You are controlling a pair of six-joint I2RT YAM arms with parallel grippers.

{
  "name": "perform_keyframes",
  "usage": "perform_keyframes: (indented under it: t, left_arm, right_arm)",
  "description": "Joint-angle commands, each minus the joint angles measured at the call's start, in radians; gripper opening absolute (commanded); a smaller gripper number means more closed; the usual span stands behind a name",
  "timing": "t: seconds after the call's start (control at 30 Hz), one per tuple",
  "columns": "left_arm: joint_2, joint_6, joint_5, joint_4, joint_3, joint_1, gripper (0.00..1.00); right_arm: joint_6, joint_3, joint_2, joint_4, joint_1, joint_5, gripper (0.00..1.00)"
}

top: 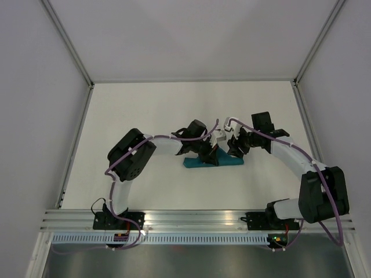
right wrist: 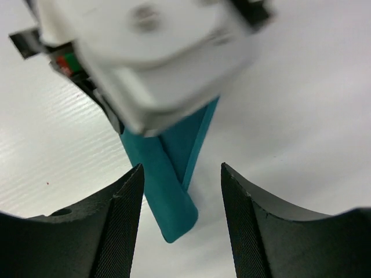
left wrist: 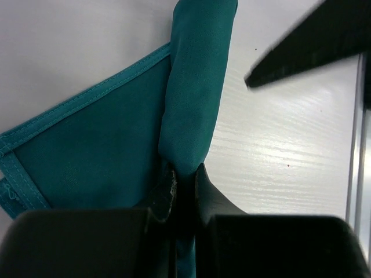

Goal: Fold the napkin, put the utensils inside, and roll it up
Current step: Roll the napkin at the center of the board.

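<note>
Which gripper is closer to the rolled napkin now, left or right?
Left. The left gripper is clamped on the napkin roll; the right gripper hovers over its end, jaws open, not gripping it.

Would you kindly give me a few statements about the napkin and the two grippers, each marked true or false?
1. The napkin is largely rolled into a narrow tube. True.
2. The left gripper is shut on the napkin. True.
3. The right gripper is clamped tight on the roll. False: its jaws stand open, with the roll's end between them.
4. The napkin lies against the far wall. False: it lies in the near half of the table, between the two grippers.
</note>
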Motion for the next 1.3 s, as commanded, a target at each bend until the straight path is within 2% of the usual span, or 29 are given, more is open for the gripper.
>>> perform_keyframes:
  t: [0.0,0.13,0.23,0.83,0.93,1.03,1.07,1.17,1.27]
  left_arm:
    - [0.098,-0.058,0.038,-0.21,0.031,0.019,0.03]
    - [0.143,-0.081,0.107,-0.265,0.076,0.043,0.04]
    - [0.164,-0.085,0.13,-0.299,0.105,0.051,0.05]
    - [0.226,-0.104,0.195,-0.368,0.186,0.065,0.12]
    - [0.226,-0.107,0.173,-0.373,0.192,0.063,0.2]
    - [0.217,-0.108,0.16,-0.373,0.194,0.067,0.3]
    - [0.212,-0.107,0.16,-0.373,0.194,0.067,0.31]
    - [0.195,-0.144,0.153,-0.373,0.199,0.067,0.38]
    - [0.151,-0.173,0.095,-0.345,0.183,0.068,0.4]
  right_arm:
    - [-0.088,-0.082,-0.035,0.078,0.08,0.065,0.61]
    - [-0.12,-0.23,-0.085,0.199,0.183,0.175,0.63]
    - [-0.129,-0.27,-0.082,0.257,0.231,0.228,0.64]
    - [-0.122,-0.32,-0.043,0.36,0.346,0.324,0.64]
    - [-0.123,-0.314,-0.007,0.368,0.348,0.343,0.57]
    - [-0.126,-0.315,0.016,0.372,0.349,0.352,0.37]
    - [-0.126,-0.315,0.023,0.374,0.349,0.356,0.26]
    - [-0.125,-0.309,0.048,0.368,0.348,0.366,0.09]
    - [-0.132,-0.301,0.071,0.354,0.345,0.358,0.04]
